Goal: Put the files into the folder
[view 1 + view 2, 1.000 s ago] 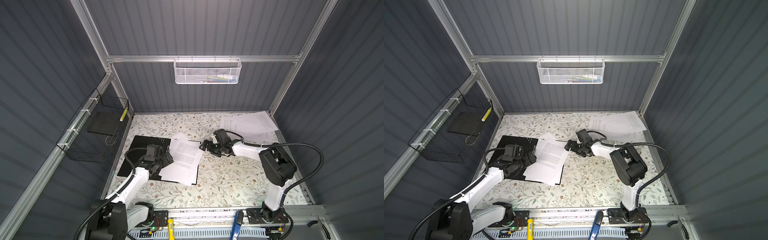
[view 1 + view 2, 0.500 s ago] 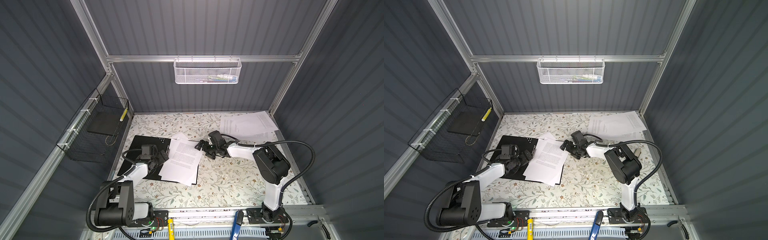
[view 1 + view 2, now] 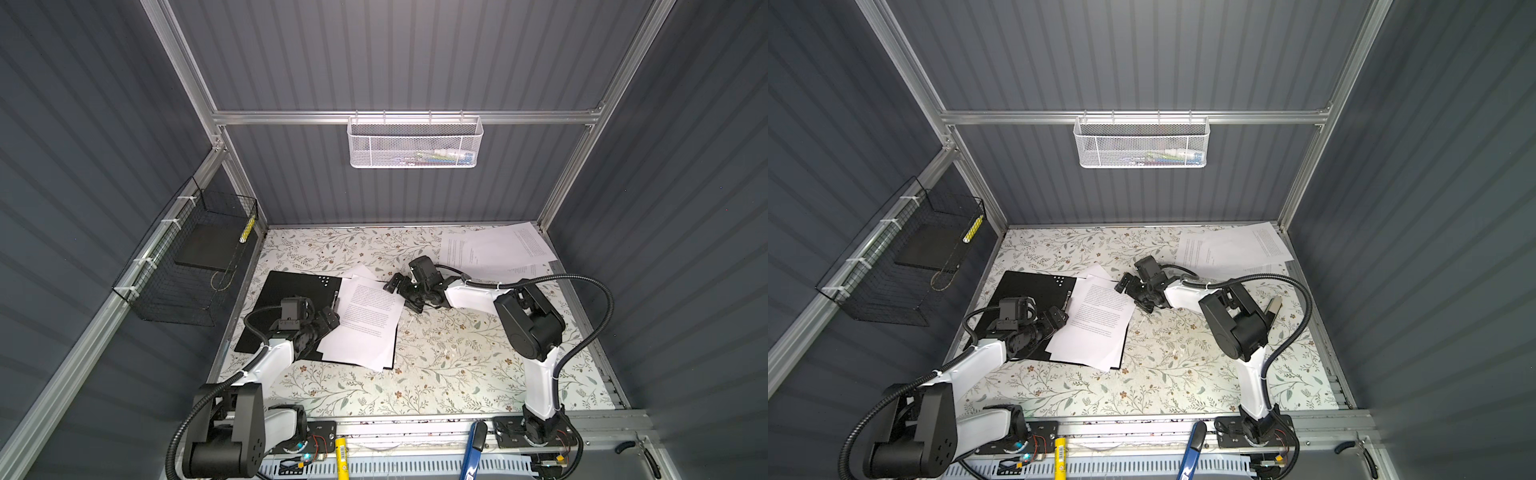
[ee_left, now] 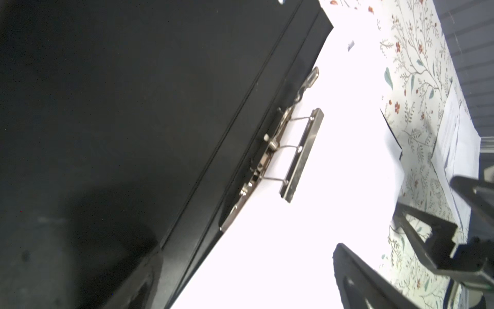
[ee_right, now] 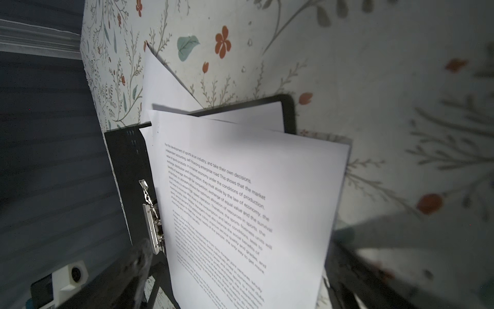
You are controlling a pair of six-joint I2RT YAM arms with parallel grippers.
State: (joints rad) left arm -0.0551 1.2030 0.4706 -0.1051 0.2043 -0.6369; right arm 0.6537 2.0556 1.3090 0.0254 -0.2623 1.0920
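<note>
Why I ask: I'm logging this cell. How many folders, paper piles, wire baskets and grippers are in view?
folder: 1
paper piles: 2, pile on the folder, pile in the far corner
wire baskets: 2, white basket, black basket
grippers: 2, left gripper, right gripper, both open
total: 7

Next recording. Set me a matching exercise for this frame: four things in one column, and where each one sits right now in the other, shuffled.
Things
1. open thin folder with black inside
2. stack of white printed paper sheets
3. loose white paper sheets
4. white mesh metal basket

Places
A. hanging on the rear rail
B. far right corner of the floral table
C. lying flat on the table's left side
D. lying on the folder's right half

Pairs: 1-C, 2-D, 3-B, 4-A
</note>
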